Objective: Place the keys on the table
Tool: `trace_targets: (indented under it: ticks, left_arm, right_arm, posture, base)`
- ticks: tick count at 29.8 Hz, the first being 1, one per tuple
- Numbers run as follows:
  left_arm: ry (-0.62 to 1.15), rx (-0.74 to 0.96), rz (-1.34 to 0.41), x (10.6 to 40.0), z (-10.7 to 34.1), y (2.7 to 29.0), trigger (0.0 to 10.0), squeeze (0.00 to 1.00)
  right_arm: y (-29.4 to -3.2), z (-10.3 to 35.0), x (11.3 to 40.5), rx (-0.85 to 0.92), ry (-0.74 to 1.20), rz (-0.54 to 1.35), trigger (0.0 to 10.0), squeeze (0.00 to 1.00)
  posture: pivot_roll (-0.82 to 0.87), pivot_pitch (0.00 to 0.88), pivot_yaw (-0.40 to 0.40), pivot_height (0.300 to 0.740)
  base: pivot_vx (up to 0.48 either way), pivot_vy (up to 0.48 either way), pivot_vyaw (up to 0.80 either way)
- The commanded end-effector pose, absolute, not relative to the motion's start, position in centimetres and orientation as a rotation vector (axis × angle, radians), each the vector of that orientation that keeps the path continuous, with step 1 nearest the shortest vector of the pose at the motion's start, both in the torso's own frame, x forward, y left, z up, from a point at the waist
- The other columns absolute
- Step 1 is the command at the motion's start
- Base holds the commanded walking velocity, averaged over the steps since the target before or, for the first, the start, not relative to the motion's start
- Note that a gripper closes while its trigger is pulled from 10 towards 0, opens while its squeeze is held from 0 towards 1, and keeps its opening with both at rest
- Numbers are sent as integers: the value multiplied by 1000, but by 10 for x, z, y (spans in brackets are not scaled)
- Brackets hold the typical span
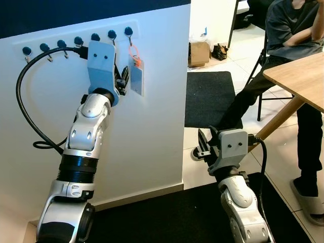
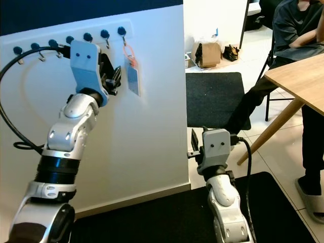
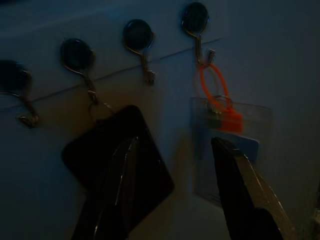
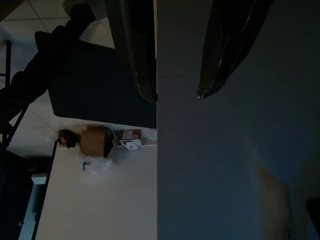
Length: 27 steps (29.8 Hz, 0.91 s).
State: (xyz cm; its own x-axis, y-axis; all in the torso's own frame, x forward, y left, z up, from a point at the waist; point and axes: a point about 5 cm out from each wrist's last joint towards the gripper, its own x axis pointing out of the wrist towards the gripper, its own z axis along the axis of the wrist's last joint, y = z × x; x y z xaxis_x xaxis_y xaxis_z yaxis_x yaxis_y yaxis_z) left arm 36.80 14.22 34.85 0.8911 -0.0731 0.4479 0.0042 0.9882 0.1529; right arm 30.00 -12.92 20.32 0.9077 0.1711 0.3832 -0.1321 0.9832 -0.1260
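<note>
The keys hang on the white wall's row of hooks (image 1: 76,43): an orange loop (image 3: 212,85) with a clear card holder (image 1: 136,76) on the rightmost hook, and a black fob (image 3: 95,145) two hooks to its left. My left gripper (image 3: 175,145) is raised against the wall just below the hooks, open, with one finger in front of the black fob and the other in front of the card holder (image 3: 235,125). It grips nothing. My right gripper (image 1: 206,143) hangs low by the wall's corner, open and empty. The wooden table (image 1: 298,76) is at the far right.
A person (image 1: 293,30) sits on a chair behind the table, legs stretched toward the wall corner. A black mat (image 1: 210,98) lies on the tiled floor beyond the wall, with a cardboard box (image 1: 199,52) behind it. A dark rug (image 1: 167,217) lies under me.
</note>
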Motion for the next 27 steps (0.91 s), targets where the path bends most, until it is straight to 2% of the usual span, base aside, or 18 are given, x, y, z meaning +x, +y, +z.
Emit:
trace_targets:
  ticks: [1,9,16,27]
  left_arm:
    - [-502,158,-25,367,354,137,10000,0]
    - [-512,163,19,369,358,138,10000,0]
    - [-494,137,-11,369,355,135,10000,0]
    - [-486,154,57,387,358,149,10000,0]
  right_arm:
    - [-127,198,300,-87,-383,159,10000,0]
    - [-127,196,299,-86,-377,159,10000,0]
    - [-125,195,299,-83,-374,162,10000,0]
    - [-124,195,298,-82,-371,167,10000,0]
  posture:
    - [27,244,136,740]
    - [26,241,139,740]
    - [27,240,138,740]
    - [21,246,138,740]
  base:
    - [0,0,0]
    - [0,0,0]
    - [0,0,0]
    - [0,0,0]
